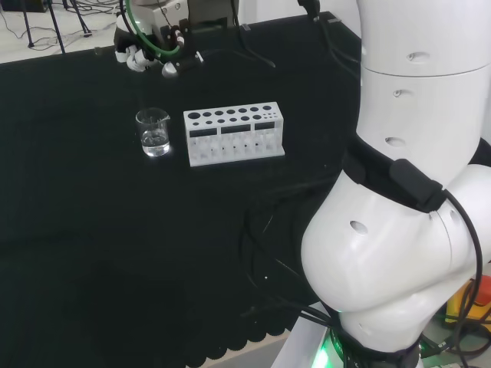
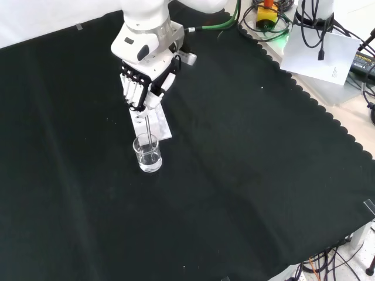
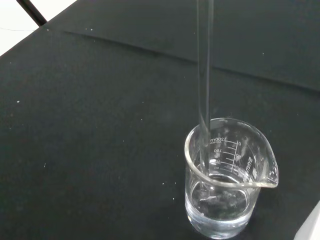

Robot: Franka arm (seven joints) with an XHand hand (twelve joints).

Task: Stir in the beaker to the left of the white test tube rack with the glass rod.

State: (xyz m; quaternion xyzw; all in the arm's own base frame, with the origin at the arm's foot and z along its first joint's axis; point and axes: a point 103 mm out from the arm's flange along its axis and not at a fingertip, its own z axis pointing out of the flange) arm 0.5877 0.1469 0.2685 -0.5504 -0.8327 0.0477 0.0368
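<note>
A: So what sits around the beaker (image 1: 154,132) on the black cloth (image 2: 252,175)?

B: Just 1 white test tube rack (image 1: 234,135), touching nothing. In the head view it stands just right of the beaker, both well in from the cloth's edges. Past the scalloped edge at the front view's top right lie cables and a sheet of white paper (image 2: 319,52).

A: Anything in the way?

B: In the front view the hand (image 2: 145,82) hangs over the rack and covers most of it; a small white piece of the rack shows below the fingers. In the head view the arm's big white links block the cloth's right side.

A: What is hard to make out?

B: The glass rod (image 3: 204,75). In the head view I cannot pick it out. In the front view it is a thin line from the hand down to the beaker's rim. The wrist view shows it best, though its upper end is cut off there.

A: And the fingers?

B: Curled and bunched together, pinching the rod's top.

A: What's in the beaker?

B: A shallow layer of clear liquid. The rod's lower end dips inside the rim, against the wall away from the spout. I cannot tell whether the tip reaches the liquid.
</note>
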